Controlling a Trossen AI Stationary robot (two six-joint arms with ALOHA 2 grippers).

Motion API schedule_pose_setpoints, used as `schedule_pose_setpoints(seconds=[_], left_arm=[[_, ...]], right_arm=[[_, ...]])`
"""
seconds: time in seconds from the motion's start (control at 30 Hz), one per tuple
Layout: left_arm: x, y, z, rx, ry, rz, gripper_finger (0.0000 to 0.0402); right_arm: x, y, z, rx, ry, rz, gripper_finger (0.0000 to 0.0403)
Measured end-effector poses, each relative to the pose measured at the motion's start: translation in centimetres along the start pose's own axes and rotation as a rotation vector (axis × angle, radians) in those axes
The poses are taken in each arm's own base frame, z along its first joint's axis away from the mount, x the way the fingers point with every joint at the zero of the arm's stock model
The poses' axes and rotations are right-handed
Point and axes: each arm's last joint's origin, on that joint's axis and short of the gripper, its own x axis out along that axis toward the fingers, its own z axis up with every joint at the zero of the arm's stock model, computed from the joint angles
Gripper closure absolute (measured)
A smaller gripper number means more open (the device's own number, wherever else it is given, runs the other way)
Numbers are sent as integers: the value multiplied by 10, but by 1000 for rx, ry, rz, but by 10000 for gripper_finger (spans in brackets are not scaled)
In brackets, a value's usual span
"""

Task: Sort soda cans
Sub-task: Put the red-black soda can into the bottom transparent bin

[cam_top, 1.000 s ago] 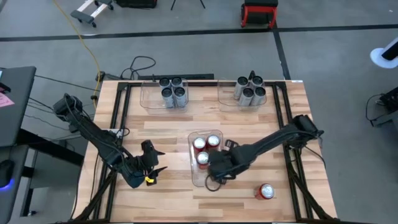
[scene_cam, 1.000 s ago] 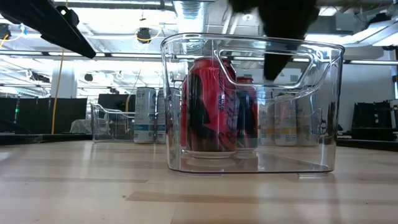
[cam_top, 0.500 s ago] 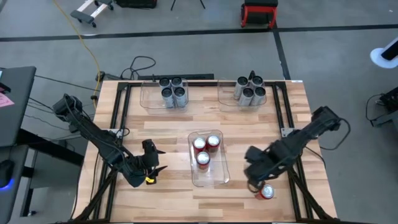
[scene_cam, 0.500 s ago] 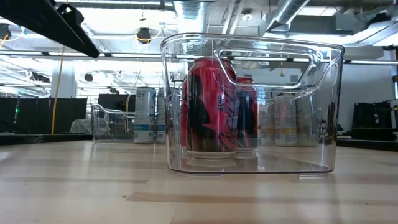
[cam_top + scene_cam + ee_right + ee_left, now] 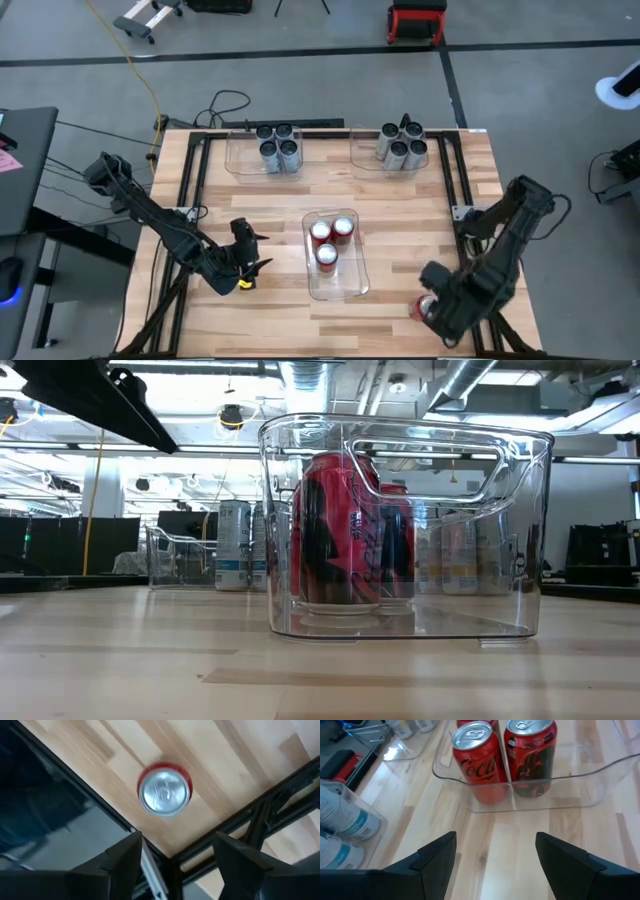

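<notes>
One red soda can (image 5: 164, 790) with a silver top stands upright on the table near the near right corner, partly hidden under my right arm in the high view (image 5: 421, 309). My right gripper (image 5: 175, 857) hangs above it, open and pointing down, touching nothing (image 5: 434, 298). Three red cans (image 5: 327, 254) stand in the clear central bin (image 5: 345, 288); the left wrist view shows two of them (image 5: 480, 760). Silver cans (image 5: 277, 148) stand in the two far bins. My left gripper (image 5: 495, 857) waits open left of the central bin (image 5: 246, 266).
The black table frame rails (image 5: 235, 827) run close beside the lone can, with the table's edge just past them. The central bin's walls (image 5: 400, 525) stand tall in the low view. Bare wood lies between the central bin and the lone can.
My right gripper has swung from over the central bin toward the table's near right corner and now hangs over the lone red can. My left arm has edged slightly toward the central bin. The cans have not moved.
</notes>
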Motion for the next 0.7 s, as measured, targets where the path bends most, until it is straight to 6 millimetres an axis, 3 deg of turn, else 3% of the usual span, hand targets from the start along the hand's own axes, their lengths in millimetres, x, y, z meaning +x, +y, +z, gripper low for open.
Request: schedule_pose_setpoints(seconds=[0.2,0.43,0.7], left_arm=[[3,3,1,-11,4,13,134],[4,4,1,-62,5,20,134],[3,5,-1,-93,22,29,134]], right_arm=[[17,8,-5,-38,95,-104,138],[19,13,1,-13,52,-75,130],[32,23,17,-28,105,-115,38]])
